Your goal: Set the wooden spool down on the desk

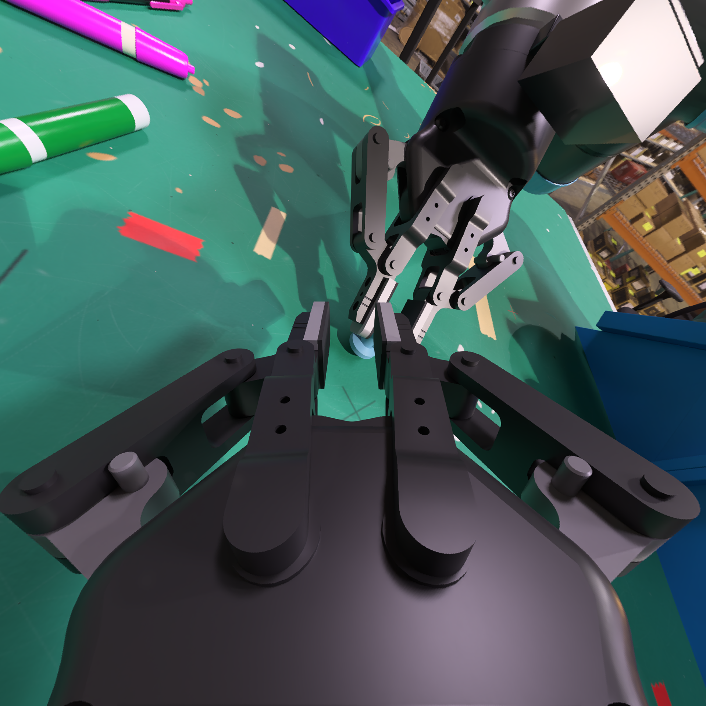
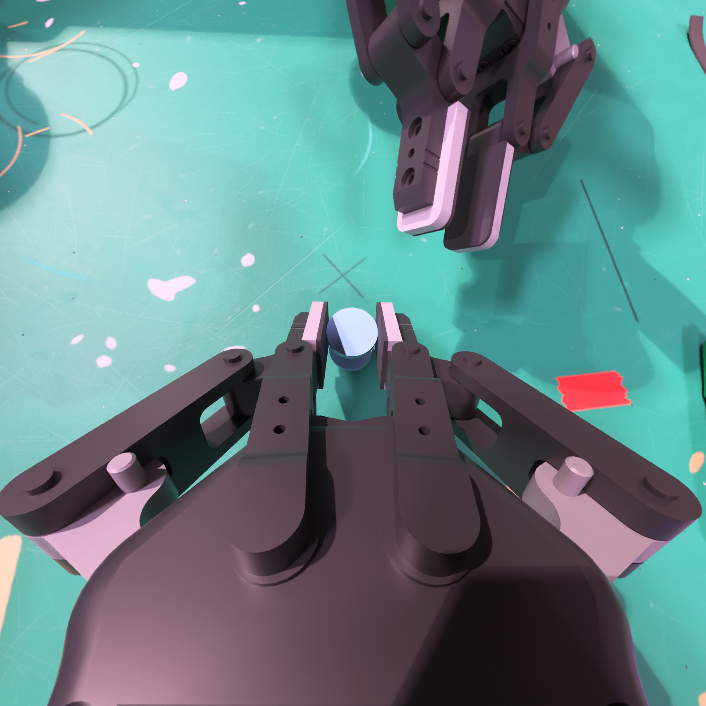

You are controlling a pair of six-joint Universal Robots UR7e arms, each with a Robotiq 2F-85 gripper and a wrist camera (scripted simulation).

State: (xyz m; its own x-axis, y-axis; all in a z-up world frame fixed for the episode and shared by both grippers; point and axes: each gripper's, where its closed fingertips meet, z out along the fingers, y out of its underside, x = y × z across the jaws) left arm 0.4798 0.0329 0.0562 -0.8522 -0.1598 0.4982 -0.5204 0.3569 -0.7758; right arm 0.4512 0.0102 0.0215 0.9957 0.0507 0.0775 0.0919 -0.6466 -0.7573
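The spool [image 2: 351, 331] is small and light blue, with round flanges. It stands upright between the pads of my right gripper [image 2: 351, 332], which is shut on it, low over the green desk mat [image 2: 229, 183]. I cannot tell whether it touches the mat. In the left wrist view the spool [image 1: 363, 345] shows at the tips of the right gripper [image 1: 387, 333], just beyond my left gripper [image 1: 352, 332]. My left gripper is empty, its jaws a narrow gap apart. It also shows in the right wrist view [image 2: 445, 235], hanging beyond the spool to the right.
A green marker [image 1: 72, 130] and a magenta marker [image 1: 114, 38] lie at the far left. A violet-blue bin [image 1: 344, 26] stands at the back and a dark blue bin [image 1: 657, 401] at the right. Red tape [image 2: 592, 389] and a pencilled cross [image 2: 342, 277] mark the mat.
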